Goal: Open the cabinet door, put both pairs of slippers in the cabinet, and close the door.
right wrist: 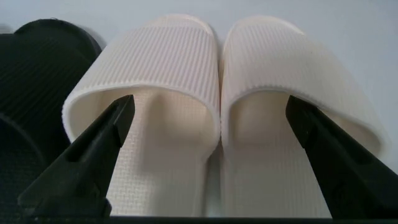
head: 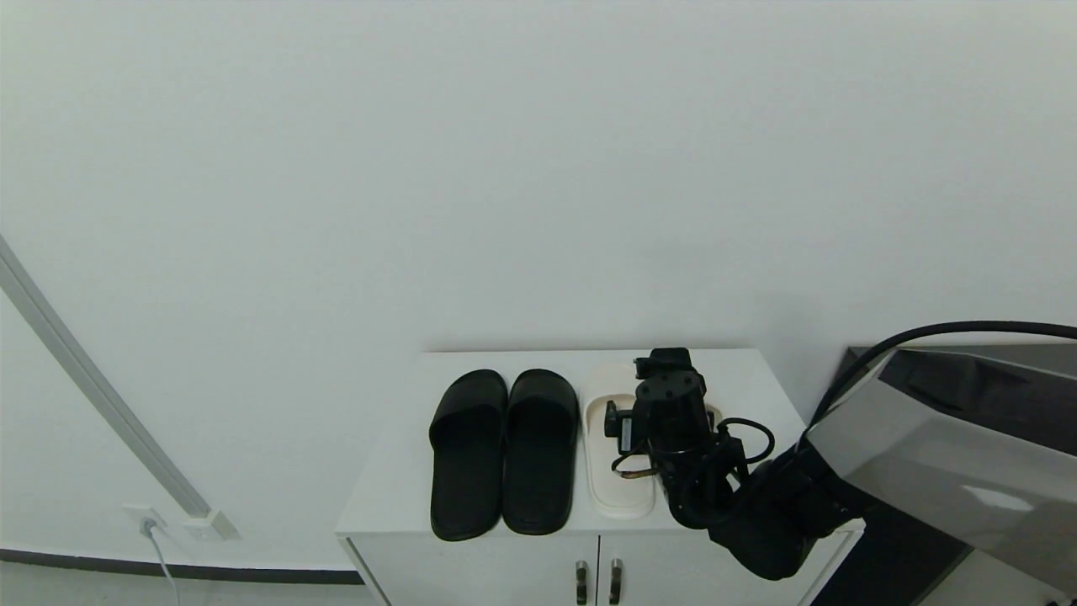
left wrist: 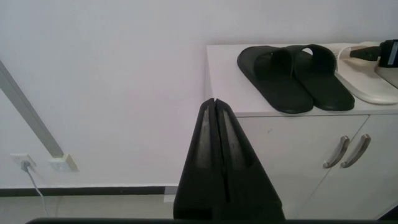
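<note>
A pair of black slippers point(head: 503, 450) and a pair of white slippers point(head: 612, 471) lie side by side on top of the white cabinet point(head: 395, 471). Both cabinet doors are closed, with their two handles point(head: 598, 581) at the middle. My right gripper point(right wrist: 210, 106) is open low over the white slippers point(right wrist: 186, 81), one fingertip at the mouth of each, with their two inner edges between the fingers. In the head view my right gripper point(head: 669, 362) hides most of the right white slipper. My left gripper point(left wrist: 214, 106) is shut on nothing, out to the left of the cabinet point(left wrist: 273, 137), above the level of its top.
A white wall stands directly behind the cabinet. To the left, a grey cable duct point(head: 92, 379) runs down the wall to a socket with a plugged cable point(head: 145, 523). A dark baseboard runs along the floor. The black slippers point(left wrist: 295, 74) lie near the cabinet top's left edge.
</note>
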Controlling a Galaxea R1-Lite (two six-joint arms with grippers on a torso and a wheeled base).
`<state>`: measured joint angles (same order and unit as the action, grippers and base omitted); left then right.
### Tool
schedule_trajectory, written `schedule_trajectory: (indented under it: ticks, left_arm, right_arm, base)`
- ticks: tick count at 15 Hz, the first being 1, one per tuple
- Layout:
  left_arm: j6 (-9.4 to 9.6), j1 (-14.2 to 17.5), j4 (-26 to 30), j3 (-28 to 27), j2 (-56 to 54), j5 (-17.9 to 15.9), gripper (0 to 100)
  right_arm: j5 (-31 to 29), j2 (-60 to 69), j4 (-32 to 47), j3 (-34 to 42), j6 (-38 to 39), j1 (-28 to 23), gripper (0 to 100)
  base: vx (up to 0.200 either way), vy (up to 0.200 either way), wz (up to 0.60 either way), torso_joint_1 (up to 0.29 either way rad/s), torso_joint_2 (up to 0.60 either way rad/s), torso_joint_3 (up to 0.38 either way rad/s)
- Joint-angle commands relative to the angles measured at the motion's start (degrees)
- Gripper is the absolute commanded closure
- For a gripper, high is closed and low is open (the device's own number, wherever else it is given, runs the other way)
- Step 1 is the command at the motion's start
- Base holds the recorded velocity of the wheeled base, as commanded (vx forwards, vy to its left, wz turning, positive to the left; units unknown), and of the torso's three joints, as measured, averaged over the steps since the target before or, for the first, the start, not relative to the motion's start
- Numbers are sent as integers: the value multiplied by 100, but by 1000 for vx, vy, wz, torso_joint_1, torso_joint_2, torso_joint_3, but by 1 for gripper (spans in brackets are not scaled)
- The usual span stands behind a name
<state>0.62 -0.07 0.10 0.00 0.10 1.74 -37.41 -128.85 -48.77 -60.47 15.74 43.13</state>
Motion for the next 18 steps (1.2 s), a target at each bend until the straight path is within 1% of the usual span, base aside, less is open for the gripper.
schedule_trajectory:
  ticks: [1, 7, 8, 15, 18]
  left_arm:
    - [-1, 7, -1, 0, -1, 1, 100]
    - [-1, -1, -1, 0, -1, 1, 100]
    - [-1, -1, -1, 0, -1, 1, 100]
    - [-18, -1, -1, 0, -1, 1, 100]
    - [-36, 7, -1, 0, -1, 10, 100]
  right_arm:
    - [6, -184, -9, -202, -62, -138, 0]
    - [6, -518, -27, -651, -150, -305, 0]
    - [6, -527, -18, -712, -168, -305, 100]
    - [-3, -465, -36, -668, -229, -296, 100]
    - [6, -96, -36, -466, -255, -296, 100]
  base:
    - [0, 0, 0, 0, 0, 0]
    - [0, 0, 0, 0, 0, 0]
    - [0, 0, 0, 0, 0, 0]
    - [0, 0, 0, 0, 0, 0]
    - [0, 0, 0, 0, 0, 0]
